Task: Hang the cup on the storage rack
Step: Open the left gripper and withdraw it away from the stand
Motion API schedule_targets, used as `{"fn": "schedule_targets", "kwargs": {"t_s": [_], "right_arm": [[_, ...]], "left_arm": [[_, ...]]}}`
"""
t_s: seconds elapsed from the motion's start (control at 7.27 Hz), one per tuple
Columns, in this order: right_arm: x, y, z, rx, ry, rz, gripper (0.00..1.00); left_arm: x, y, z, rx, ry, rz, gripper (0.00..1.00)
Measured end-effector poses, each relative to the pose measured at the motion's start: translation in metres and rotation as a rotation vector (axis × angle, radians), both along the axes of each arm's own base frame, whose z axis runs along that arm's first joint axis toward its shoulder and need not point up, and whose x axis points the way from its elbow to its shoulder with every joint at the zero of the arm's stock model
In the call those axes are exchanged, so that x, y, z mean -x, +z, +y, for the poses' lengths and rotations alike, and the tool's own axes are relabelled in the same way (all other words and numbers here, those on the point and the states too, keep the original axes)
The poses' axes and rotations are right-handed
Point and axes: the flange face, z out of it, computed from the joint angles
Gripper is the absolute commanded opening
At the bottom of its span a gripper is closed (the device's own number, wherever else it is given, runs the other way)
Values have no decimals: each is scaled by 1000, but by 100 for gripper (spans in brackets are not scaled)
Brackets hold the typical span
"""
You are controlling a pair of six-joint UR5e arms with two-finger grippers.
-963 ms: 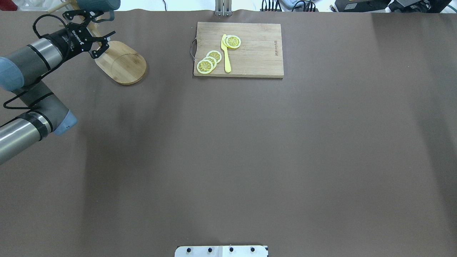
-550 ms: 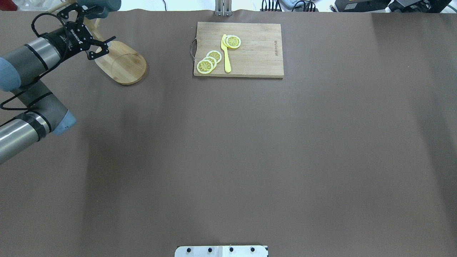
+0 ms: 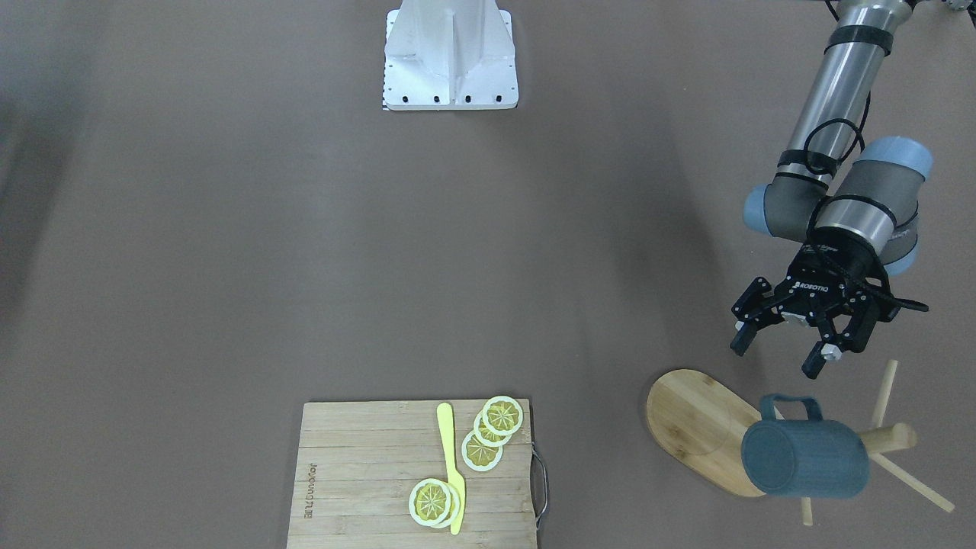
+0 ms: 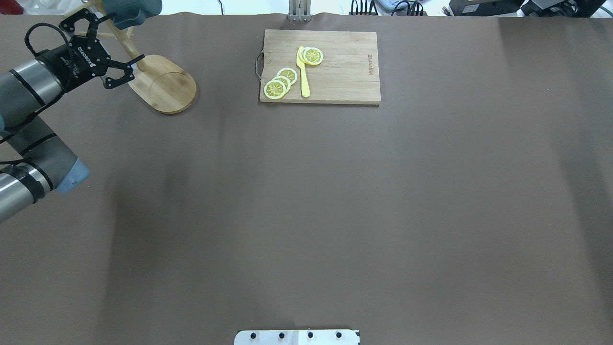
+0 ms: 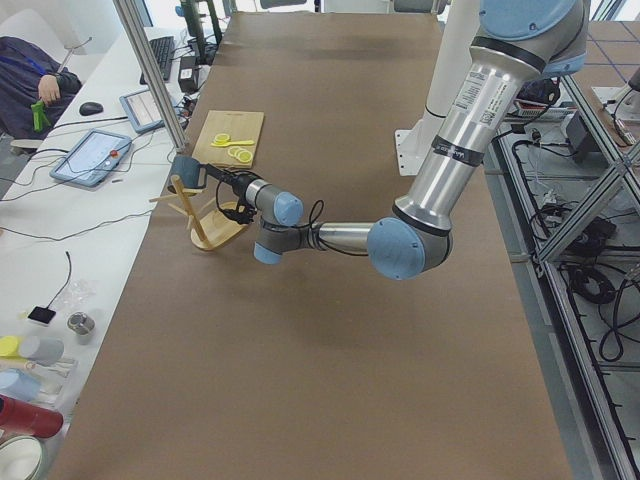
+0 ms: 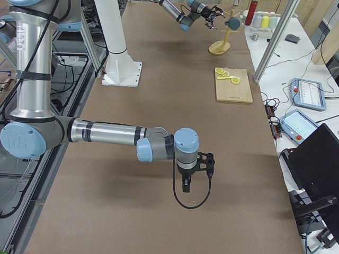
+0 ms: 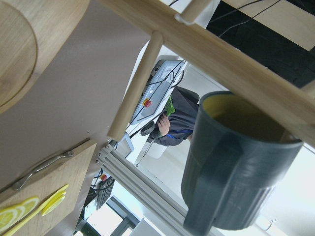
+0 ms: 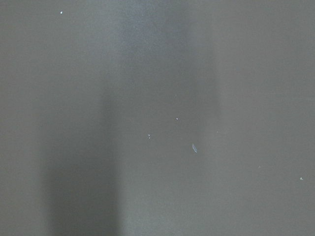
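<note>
The dark slate-blue cup [image 3: 804, 457] hangs with its mouth over a peg of the bamboo storage rack [image 3: 690, 423], clear of the oval base. From overhead, the cup [image 4: 133, 8] is at the far left edge, above the storage rack [image 4: 165, 86]. My left gripper [image 3: 776, 357] is open and empty, a short way back from the cup and touching neither it nor the rack. The left wrist view looks up at the cup [image 7: 231, 167] under the rack's post [image 7: 221, 54]. My right gripper [image 6: 186, 182] points down over bare table; it is open.
A wooden cutting board [image 4: 335, 67] with lemon slices [image 4: 280, 82] and a yellow knife [image 4: 302, 72] lies at the far middle of the table. The robot's white base [image 3: 450, 57] stands at the near edge. Desks with equipment lie beyond the far edge.
My open left gripper has drawn back from the rack, toward the left edge of the overhead view. The cup stays hanging on its peg.
</note>
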Motion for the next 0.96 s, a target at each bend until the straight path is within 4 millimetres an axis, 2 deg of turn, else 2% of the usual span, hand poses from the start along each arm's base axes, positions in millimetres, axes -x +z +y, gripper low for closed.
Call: {"fn": "schedule_targets", "kwargs": {"t_s": [0.41,0.55,0.96], "right_arm": [[0,1,1,1,-1,0,100],[0,1,1,1,-1,0,100],[0,0,1,-1,-1,0,100]], "left_arm": [[19,-8,28,-71,8,44,99],[26,-13,43,-117,25,29,99],[50,-24,93,-457,20,-287,99]]}}
